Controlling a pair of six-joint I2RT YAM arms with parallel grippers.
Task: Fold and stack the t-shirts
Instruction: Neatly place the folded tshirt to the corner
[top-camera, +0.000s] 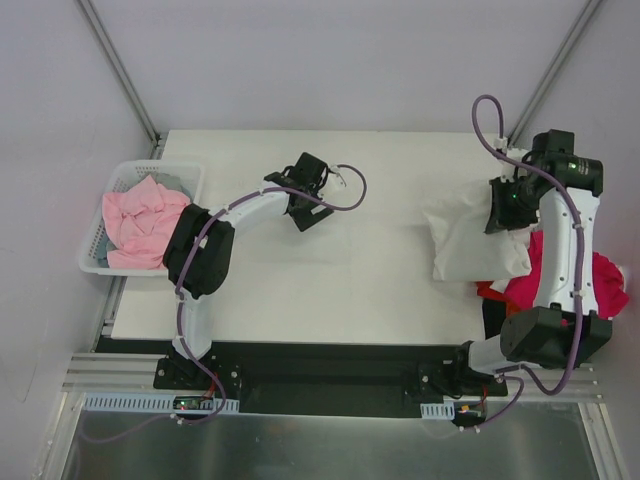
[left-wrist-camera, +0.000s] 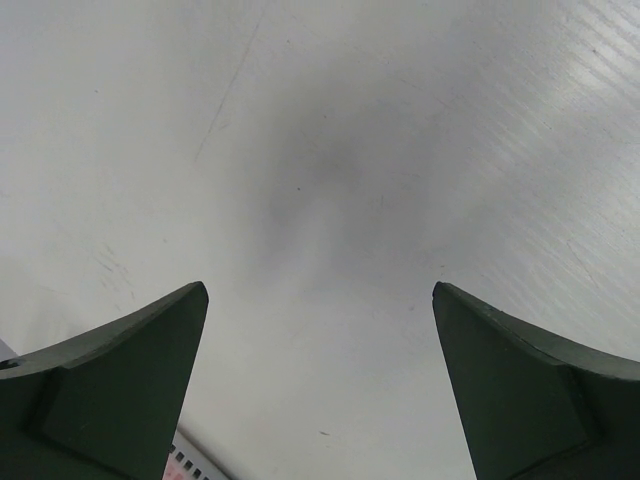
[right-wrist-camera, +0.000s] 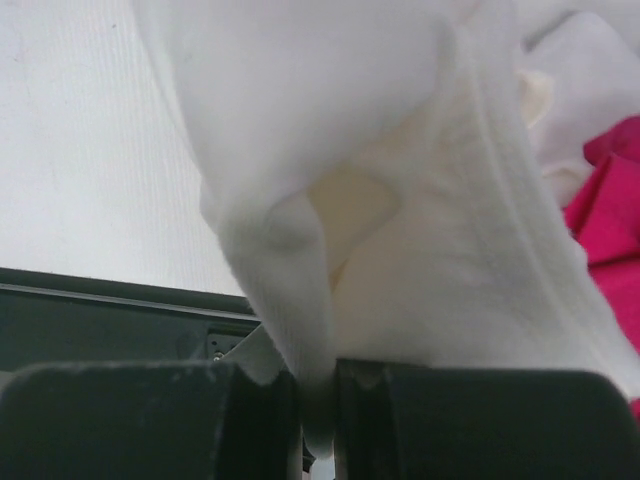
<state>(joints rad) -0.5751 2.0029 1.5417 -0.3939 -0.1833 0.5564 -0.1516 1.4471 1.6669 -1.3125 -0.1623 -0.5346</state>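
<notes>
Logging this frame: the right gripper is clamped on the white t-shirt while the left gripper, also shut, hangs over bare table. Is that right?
Not quite. The left gripper is open, jaws wide apart over the table, as the left wrist view shows. The right gripper is clamped on the white t-shirt.
</notes>
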